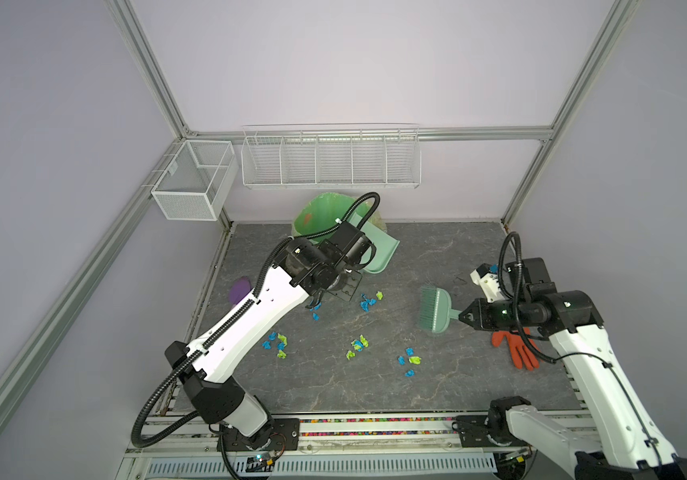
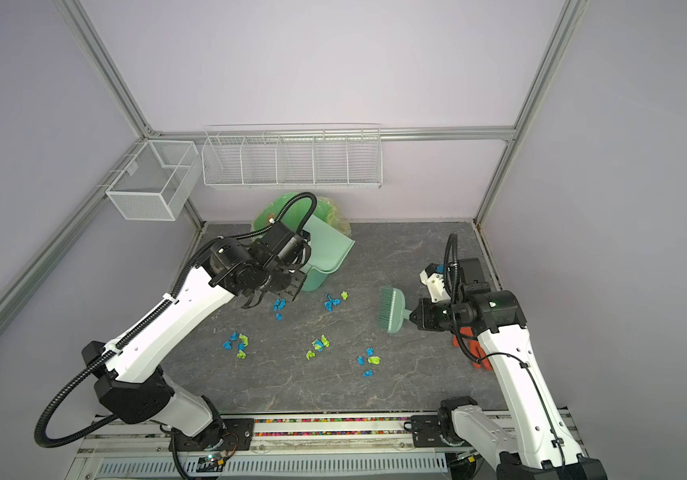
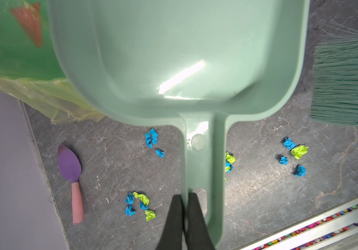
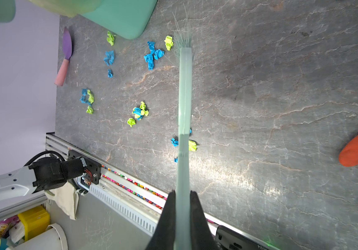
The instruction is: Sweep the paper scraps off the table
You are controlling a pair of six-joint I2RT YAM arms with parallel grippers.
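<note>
Toward twelve o'clock on the table, my left gripper is clamped on the handle of the mint-green dustpan, which sits just beside the bagged green bin. At three o'clock my right gripper is pinched tight on the handle of the matching hand brush, bristles pointing to nine o'clock, with the orange rubber glove near four o'clock. Between the two tools I see the blue and lime paper scraps lying in small clusters from the centre out toward six and seven o'clock.
</note>
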